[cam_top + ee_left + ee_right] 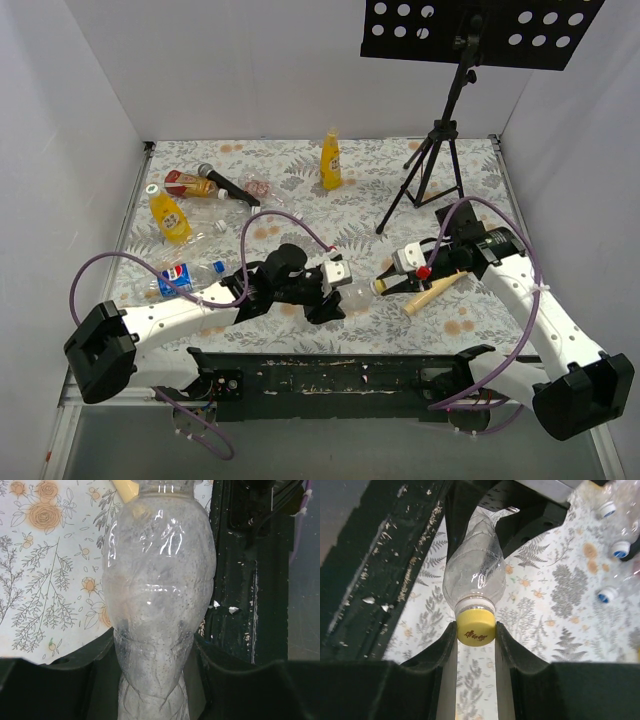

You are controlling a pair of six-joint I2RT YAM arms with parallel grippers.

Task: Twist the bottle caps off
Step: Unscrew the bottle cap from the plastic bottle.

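Clear crinkled bottle (474, 572) w/ yellow cap (476, 626): right gripper (475, 635) clenched on cap, left gripper (152, 652) grasping body; black table edge (380, 565) close beside.

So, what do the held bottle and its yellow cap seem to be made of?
The bottle looks like thin clear plastic, glossy: the floral cloth shows through and its wall is creased. The yellow cap looks like opaque moulded plastic, smooth and slightly shiny, with faint lettering on top.

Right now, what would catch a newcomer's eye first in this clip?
At the table's near centre, the two arms hold one clear bottle between them: the left gripper clamps its body, the right gripper pinches its yellow cap. Behind, a black music stand stands at the far right.
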